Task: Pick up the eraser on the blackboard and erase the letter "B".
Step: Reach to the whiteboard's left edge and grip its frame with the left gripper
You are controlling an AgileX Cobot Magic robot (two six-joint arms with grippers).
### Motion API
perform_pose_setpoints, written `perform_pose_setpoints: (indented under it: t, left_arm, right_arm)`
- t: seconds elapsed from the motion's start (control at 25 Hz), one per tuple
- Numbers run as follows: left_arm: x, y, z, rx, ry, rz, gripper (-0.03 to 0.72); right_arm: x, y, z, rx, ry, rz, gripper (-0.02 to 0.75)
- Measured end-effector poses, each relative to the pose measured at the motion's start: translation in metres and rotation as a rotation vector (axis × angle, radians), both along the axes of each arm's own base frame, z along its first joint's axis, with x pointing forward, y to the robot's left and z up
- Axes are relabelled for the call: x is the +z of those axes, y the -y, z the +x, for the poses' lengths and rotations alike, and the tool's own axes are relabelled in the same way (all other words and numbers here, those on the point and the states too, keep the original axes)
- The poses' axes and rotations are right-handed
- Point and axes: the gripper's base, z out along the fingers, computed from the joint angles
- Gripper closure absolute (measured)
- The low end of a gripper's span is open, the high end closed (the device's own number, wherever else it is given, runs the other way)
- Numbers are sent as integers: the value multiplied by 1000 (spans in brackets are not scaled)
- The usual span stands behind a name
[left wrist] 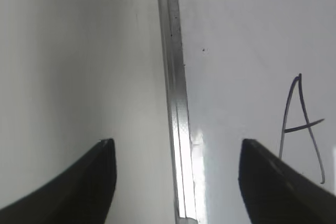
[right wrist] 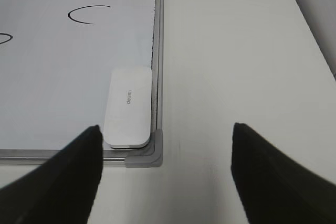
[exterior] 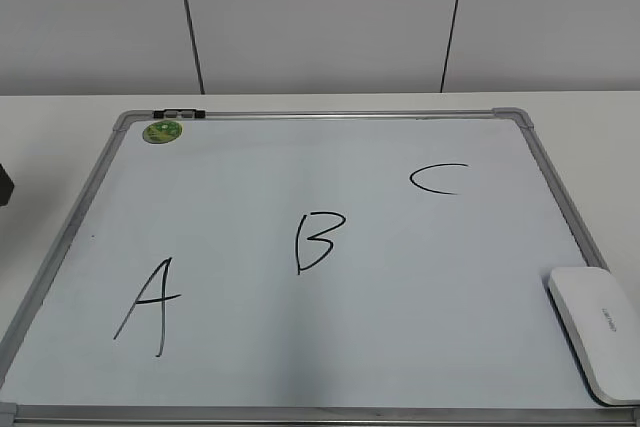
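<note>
The blackboard (exterior: 330,147) is a white board with a silver frame, lying flat on the table. The black letter "B" (exterior: 318,241) is drawn near its middle. The white eraser (exterior: 597,331) lies on the board's near right corner; it also shows in the right wrist view (right wrist: 129,105), against the frame. My right gripper (right wrist: 165,174) is open and empty, above the table just in front of that corner. My left gripper (left wrist: 176,182) is open and empty, straddling the board's left frame edge (left wrist: 176,103). Only the tip of my left gripper shows in the exterior view.
A black "A" (exterior: 150,305) is at the board's near left, also in the left wrist view (left wrist: 303,125). A curved "C" (exterior: 438,179) is at the far right. A round green sticker (exterior: 162,131) sits at the far left corner. A grey wall stands behind the table.
</note>
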Motion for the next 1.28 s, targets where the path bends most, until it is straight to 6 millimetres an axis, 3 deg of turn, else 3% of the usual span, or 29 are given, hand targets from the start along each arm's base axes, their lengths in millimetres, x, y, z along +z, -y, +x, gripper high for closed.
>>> perform_pose_setpoints:
  t: [0.56, 1.28]
  left_arm:
    - [-56, 4, 52, -30, -113, -52, 271]
    - [-94, 4, 92, -47, -169, -57, 374]
  right_arm:
    - [0, 0, 0, 0, 0, 0, 151]
    - [0, 0, 0, 0, 0, 0, 151]
